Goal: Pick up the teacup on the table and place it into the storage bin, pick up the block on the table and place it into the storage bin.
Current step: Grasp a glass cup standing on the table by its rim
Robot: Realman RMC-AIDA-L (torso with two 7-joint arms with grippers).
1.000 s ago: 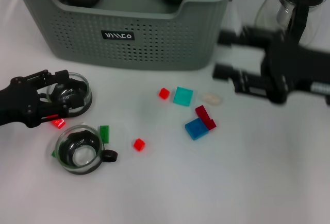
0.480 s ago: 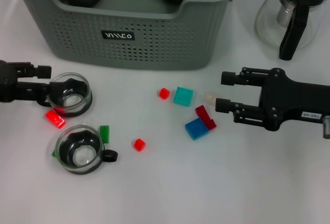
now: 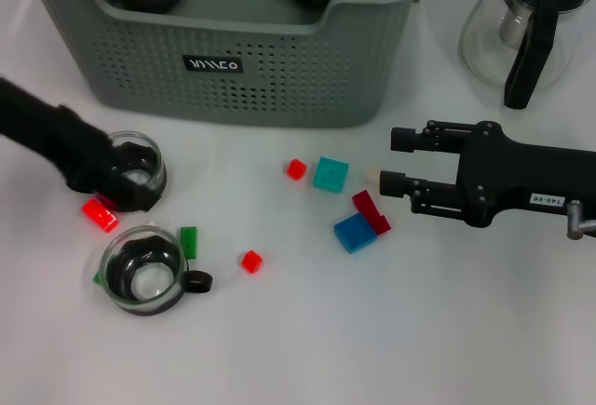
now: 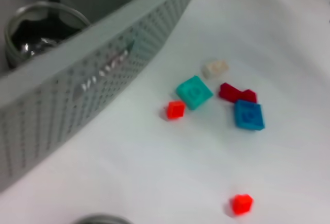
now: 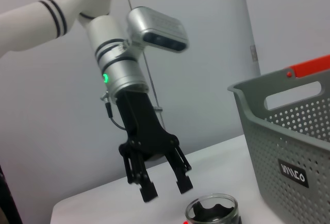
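Two glass teacups stand at the left of the table. The far teacup point(image 3: 155, 165) lies under my left gripper point(image 3: 123, 183). The right wrist view shows that left gripper point(image 5: 166, 189) open, hanging just above this teacup point(image 5: 212, 211) and apart from it. The near teacup point(image 3: 142, 270) has a black handle. Small blocks lie scattered: teal point(image 3: 331, 173), blue point(image 3: 354, 233), dark red point(image 3: 371, 209) and a whitish one point(image 3: 372, 176). My right gripper point(image 3: 388, 160) is open, its tips beside the whitish block. The grey-green storage bin point(image 3: 279, 84) stands behind, with dark teacups inside.
A glass carafe point(image 3: 526, 28) with a black handle stands at the back right. More blocks lie about: red point(image 3: 100, 213), green point(image 3: 189, 240) and small red ones point(image 3: 250, 261) point(image 3: 296, 169). The left wrist view shows the bin wall point(image 4: 77, 90) and the blocks.
My left arm has swung round and now reaches from the back left, its gripper above the far teacup. My right gripper came down from near the carafe and edged left toward the blocks.
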